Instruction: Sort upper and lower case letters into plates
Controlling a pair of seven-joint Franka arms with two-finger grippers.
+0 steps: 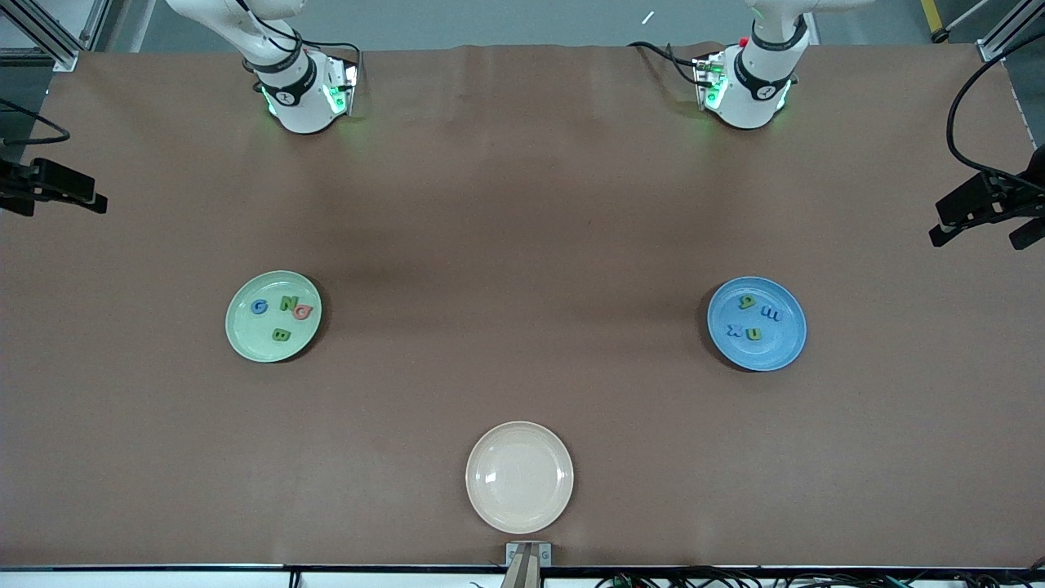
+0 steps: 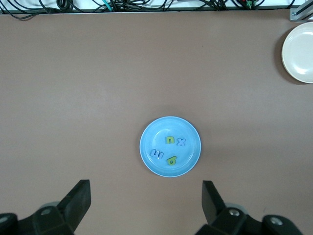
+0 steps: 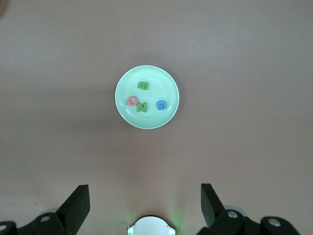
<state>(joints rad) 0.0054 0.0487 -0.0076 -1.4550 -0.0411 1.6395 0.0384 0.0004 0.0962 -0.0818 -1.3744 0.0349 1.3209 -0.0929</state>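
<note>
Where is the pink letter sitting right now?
The pink letter lies in the mint green plate toward the right arm's end of the table, touching the green N, with the green B nearer the front camera.

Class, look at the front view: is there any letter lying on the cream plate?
No, the cream plate holds no letters; they all lie in the green plate and blue plate.

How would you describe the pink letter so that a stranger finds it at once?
Look at the mint green plate toward the right arm's end of the table. Four letters lie in it; the pink letter touches the green N. It is the only pink one.
</note>
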